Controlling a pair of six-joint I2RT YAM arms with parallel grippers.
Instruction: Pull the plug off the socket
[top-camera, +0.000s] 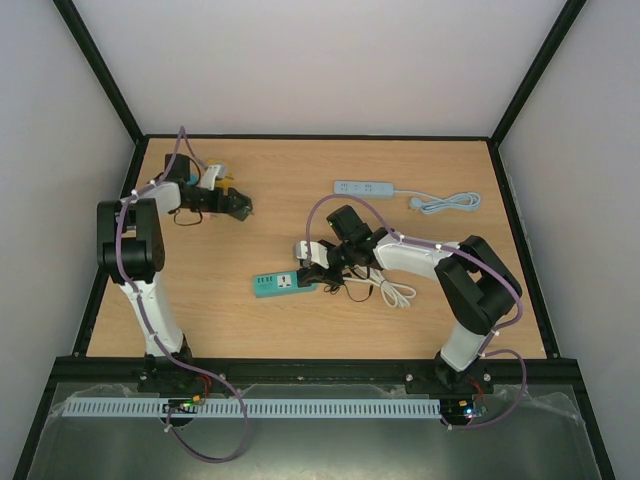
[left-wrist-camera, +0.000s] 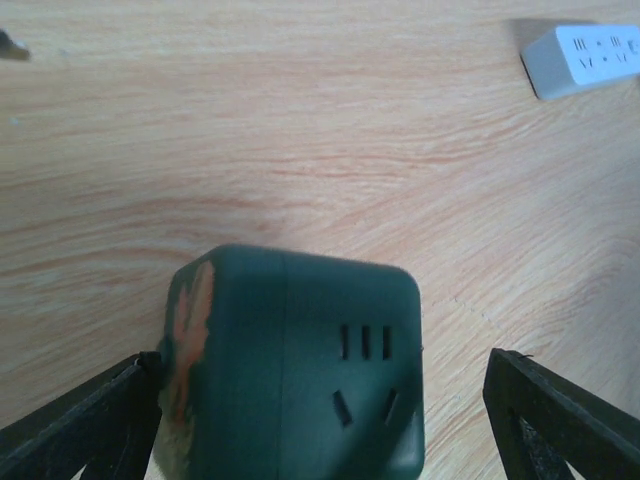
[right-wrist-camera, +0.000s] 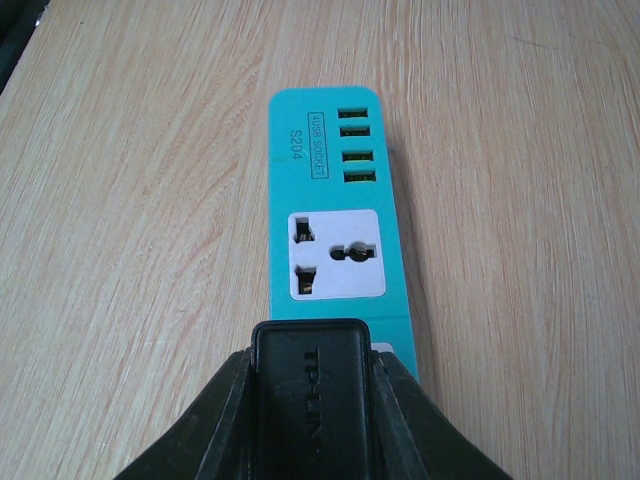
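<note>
A teal power strip (top-camera: 275, 285) lies mid-table; in the right wrist view (right-wrist-camera: 335, 200) it shows four USB ports and one free white socket. A black plug adapter (right-wrist-camera: 312, 400) sits on its near socket. My right gripper (right-wrist-camera: 312, 365) is shut on that plug, one finger on each side; it also shows in the top view (top-camera: 312, 268). My left gripper (top-camera: 236, 206) is at the far left, open, with a dark green cube socket (left-wrist-camera: 300, 360) between its fingers (left-wrist-camera: 560, 420). The left finger is at the cube's side and the right finger stands apart.
A white power strip (top-camera: 362, 188) with a coiled pale cable (top-camera: 447, 203) lies at the back right; its end shows in the left wrist view (left-wrist-camera: 585, 55). White and black cables (top-camera: 395, 292) lie just right of the teal strip.
</note>
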